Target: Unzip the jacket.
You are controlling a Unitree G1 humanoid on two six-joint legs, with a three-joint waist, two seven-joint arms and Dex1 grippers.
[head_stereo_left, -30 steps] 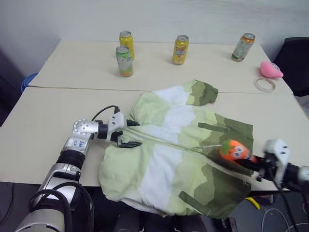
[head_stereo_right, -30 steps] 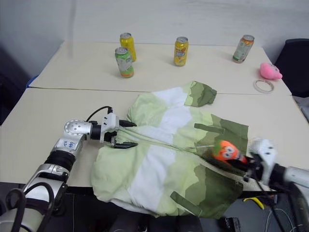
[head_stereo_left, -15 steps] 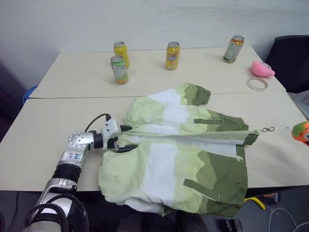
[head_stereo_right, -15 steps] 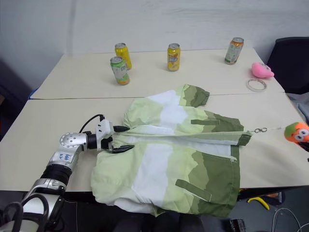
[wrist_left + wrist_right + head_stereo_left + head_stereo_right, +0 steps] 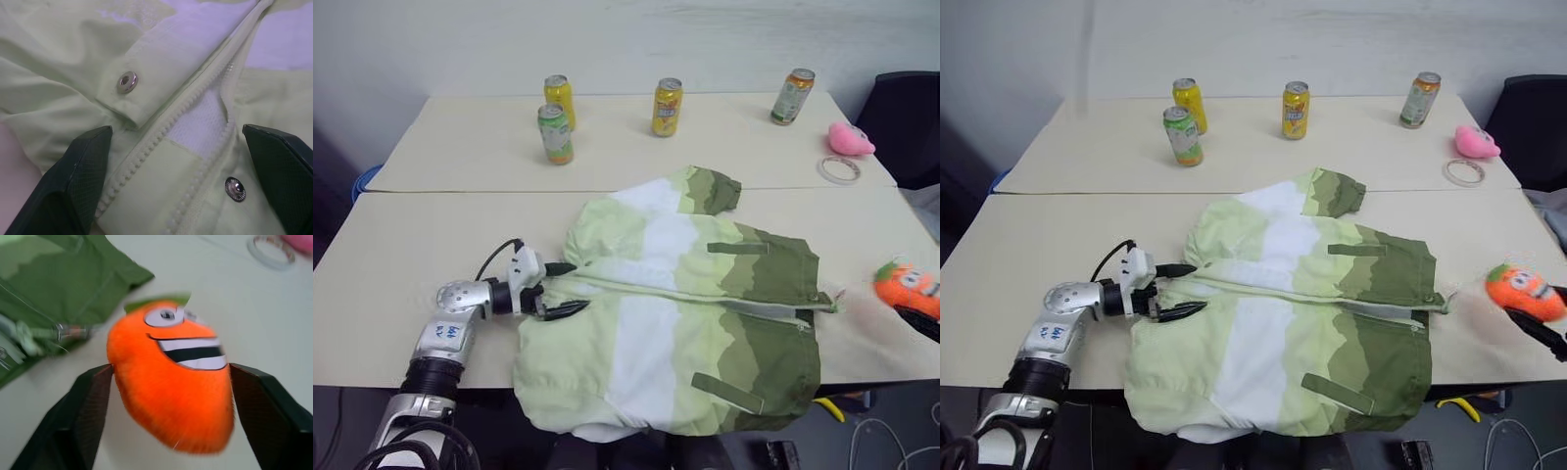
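Jacket (image 5: 685, 313) lies flat on the near desk (image 5: 401, 255), one side hanging over the front edge. My left hand (image 5: 560, 288) is spread wide at the collar, zipper (image 5: 161, 132) between its fingers. My right hand (image 5: 166, 382), also spread, flanks an orange plush toy (image 5: 171, 382), maybe barely touching.

Two pale surfaces (image 5: 431, 235) butted together. Near one carries the jacket (image 5: 685, 304), spread flat, one side overhanging the front edge. Far one carries four cans (image 5: 556, 132), a tape ring (image 5: 843, 169) and a pink toy (image 5: 850, 139).
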